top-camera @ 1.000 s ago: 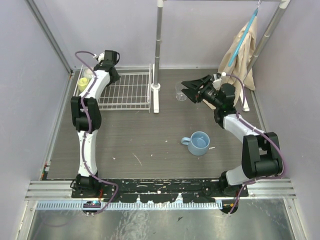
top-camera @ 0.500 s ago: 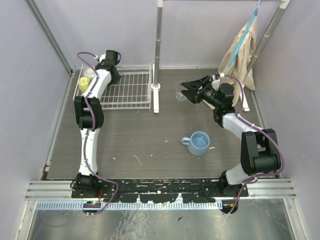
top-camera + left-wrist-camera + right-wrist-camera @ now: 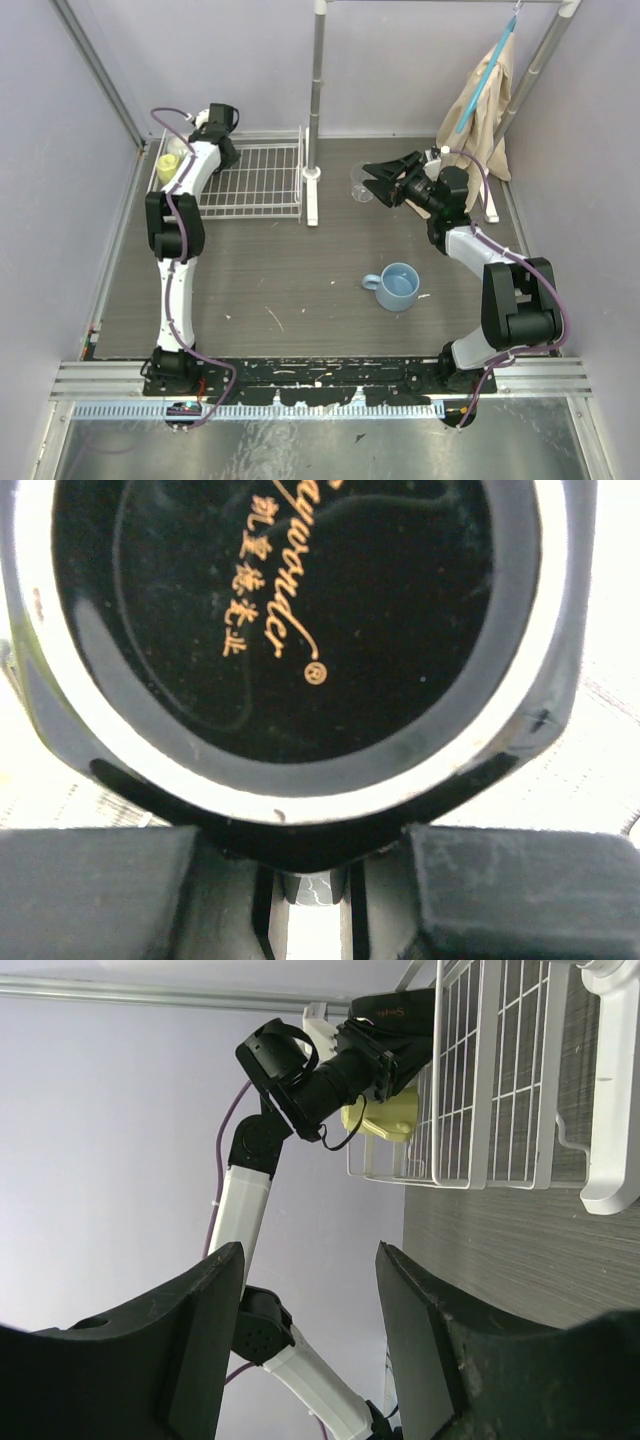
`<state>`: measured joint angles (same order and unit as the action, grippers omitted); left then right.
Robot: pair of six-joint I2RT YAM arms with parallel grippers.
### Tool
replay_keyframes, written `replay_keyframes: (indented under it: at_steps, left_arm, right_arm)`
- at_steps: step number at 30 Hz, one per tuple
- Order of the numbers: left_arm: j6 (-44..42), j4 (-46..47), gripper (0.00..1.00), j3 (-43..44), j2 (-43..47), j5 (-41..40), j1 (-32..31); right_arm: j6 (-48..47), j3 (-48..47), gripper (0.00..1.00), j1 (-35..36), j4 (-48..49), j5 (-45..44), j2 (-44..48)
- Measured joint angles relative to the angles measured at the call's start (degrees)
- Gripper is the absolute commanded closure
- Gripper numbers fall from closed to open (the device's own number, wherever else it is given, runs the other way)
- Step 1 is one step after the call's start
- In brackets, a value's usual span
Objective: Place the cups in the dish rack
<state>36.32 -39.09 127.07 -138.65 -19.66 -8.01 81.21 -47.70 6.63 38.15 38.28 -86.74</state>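
Item 1, black mug (image 3: 300, 630): pinched in your left tool (image 3: 310, 875), with the mug's dark face and gold lettering filling the wrist view. From the right wrist view it hangs over the far left end of the dish rack (image 3: 262, 186), not yet set down.

Item 2, yellow mug (image 3: 166, 166): already in the rack, just beside the held mug.

Item 3, clear glass (image 3: 360, 183): upright on the counter (image 3: 280, 270) between the white pole (image 3: 316, 100) and your right tool (image 3: 381, 181), whose fingers are spread wide and empty.

Item 4, light blue mug (image 3: 399, 286): on the counter, well apart from the rack.

Hazards, as you would judge them:
- Let the black mug go high or tilted and it may roll on the wires or strike the yellow mug.
- The rack wall could catch its base on the way down.
- The glass is light and hard to see (its edges barely show). A finger arriving off-centre could topple it against the pole's foot.
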Motion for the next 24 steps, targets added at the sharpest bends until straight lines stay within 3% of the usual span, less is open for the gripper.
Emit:
replay_keyframes:
  at_steps: [10,14,15,16,19,24]
  left_arm:
    - [-0.2,1.5,0.97,-4.2,1.8,0.3,0.0]
    - [-0.3,1.5,0.74,-4.3,1.9,0.4,0.2]
    - [-0.3,1.5,0.60,-4.4,1.9,0.5,0.2]
    - [-0.3,1.5,0.53,-4.4,1.9,0.5,0.2]
    - [-0.4,1.8,0.41,-4.7,1.9,0.7,0.2]
    - [-0.5,2.9,0.32,-5.3,2.2,0.9,0.1]
  right_arm:
    - [0.0,0.0,0.39,0.0,0.0,0.0,0.0]
    - [0.0,0.0,0.39,0.0,0.0,0.0,0.0]
    - [0.0,0.0,0.39,0.0,0.0,0.0,0.0]
    - [0.0,0.0,0.39,0.0,0.1,0.0,0.0]
    - [0.0,0.0,0.39,0.0,0.2,0.1,0.0]
    - [-0.1,0.0,0.39,0.0,0.0,0.2,0.0]
